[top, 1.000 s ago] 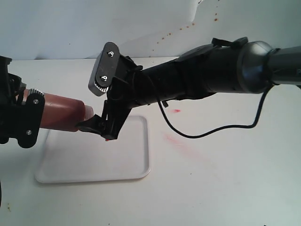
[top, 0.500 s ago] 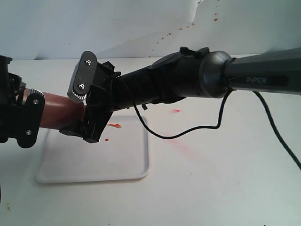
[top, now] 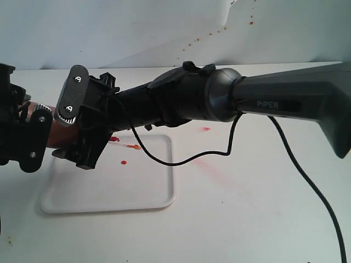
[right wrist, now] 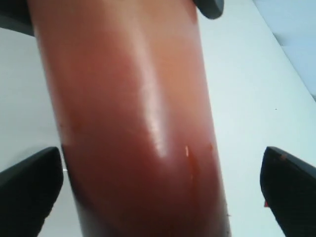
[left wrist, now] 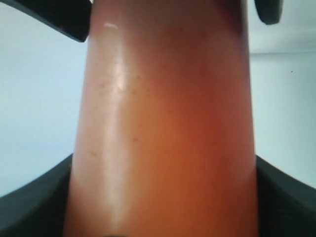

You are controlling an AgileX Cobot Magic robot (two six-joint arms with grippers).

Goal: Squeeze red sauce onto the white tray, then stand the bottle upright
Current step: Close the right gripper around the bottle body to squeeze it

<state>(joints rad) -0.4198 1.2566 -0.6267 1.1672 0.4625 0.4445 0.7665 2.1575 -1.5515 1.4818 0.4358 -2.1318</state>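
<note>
The bottle (top: 56, 133) lies level above the left end of the white tray (top: 137, 192), nozzle (top: 113, 139) pointing right with its thin tip cap (top: 132, 146) dangling. My left gripper (top: 37, 138) is shut on the bottle's base end; its body (left wrist: 163, 123) fills the left wrist view between my left gripper (left wrist: 163, 197) fingers. My right gripper (top: 77, 159) straddles the bottle's middle and stands open; the right wrist view shows a gap between one finger (right wrist: 291, 190) and the bottle (right wrist: 133, 123). A small drop of red sauce (top: 123, 163) lies on the tray.
A faint pale-red smear (top: 211, 167) and a small red spot (top: 205, 129) mark the table right of the tray. The right arm (top: 230, 101) and its black cable (top: 307, 181) stretch across the middle. Small spatter dots mark the back wall (top: 219, 30).
My right gripper has slid left from the nozzle onto the bottle's body. The nozzle, its dangling tip cap and a red drop on the tray have come into view. The left gripper held still.
</note>
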